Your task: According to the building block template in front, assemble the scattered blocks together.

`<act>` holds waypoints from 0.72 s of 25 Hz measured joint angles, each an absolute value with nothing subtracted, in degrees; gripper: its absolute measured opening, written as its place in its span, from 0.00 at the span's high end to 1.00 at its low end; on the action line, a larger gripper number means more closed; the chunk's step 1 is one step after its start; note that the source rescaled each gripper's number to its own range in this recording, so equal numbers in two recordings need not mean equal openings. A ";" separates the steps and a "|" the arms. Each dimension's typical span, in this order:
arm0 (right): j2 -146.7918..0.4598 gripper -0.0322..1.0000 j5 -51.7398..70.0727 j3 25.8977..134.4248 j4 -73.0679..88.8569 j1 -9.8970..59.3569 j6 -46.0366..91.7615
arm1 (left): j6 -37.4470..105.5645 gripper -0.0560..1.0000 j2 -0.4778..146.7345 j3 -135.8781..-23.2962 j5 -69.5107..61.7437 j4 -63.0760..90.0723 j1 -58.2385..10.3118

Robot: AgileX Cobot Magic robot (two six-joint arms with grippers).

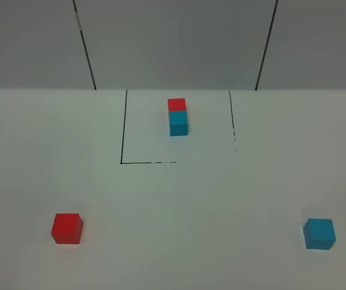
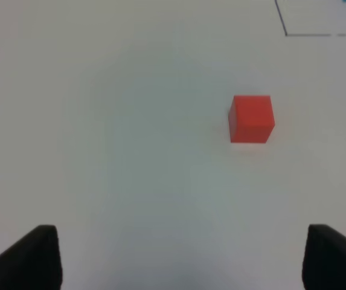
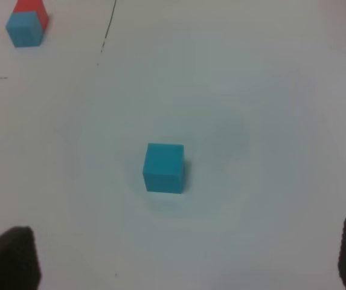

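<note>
The template (image 1: 177, 116), a red cube joined to a cyan cube, stands at the back middle inside thin black lines; it also shows in the right wrist view (image 3: 26, 23). The loose red cube (image 1: 67, 228) lies at the front left and shows in the left wrist view (image 2: 252, 119). The loose cyan cube (image 1: 319, 234) lies at the front right and shows in the right wrist view (image 3: 163, 168). My left gripper (image 2: 179, 260) is open and empty, short of the red cube. My right gripper (image 3: 179, 260) is open and empty, short of the cyan cube.
The white table (image 1: 179, 205) runs back to a grey wall with dark seams (image 1: 85, 45). The black frame lines (image 1: 123, 130) are drawn flat on the table around the template.
</note>
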State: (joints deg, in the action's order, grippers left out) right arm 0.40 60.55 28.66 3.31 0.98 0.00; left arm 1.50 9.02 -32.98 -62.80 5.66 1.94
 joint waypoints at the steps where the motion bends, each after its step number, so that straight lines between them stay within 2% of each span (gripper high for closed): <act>1: 0.40 0.00 60.55 28.66 3.31 0.98 0.00 | 1.50 0.21 11.84 -33.92 -62.93 5.61 1.94; 18: 0.40 0.00 60.55 28.66 3.31 0.98 0.00 | 4.87 0.21 63.72 -50.86 -62.45 12.94 1.94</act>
State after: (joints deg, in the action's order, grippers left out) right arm 0.40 60.55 28.66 3.31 0.98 0.00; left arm 4.87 63.72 -50.86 -62.45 12.94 1.94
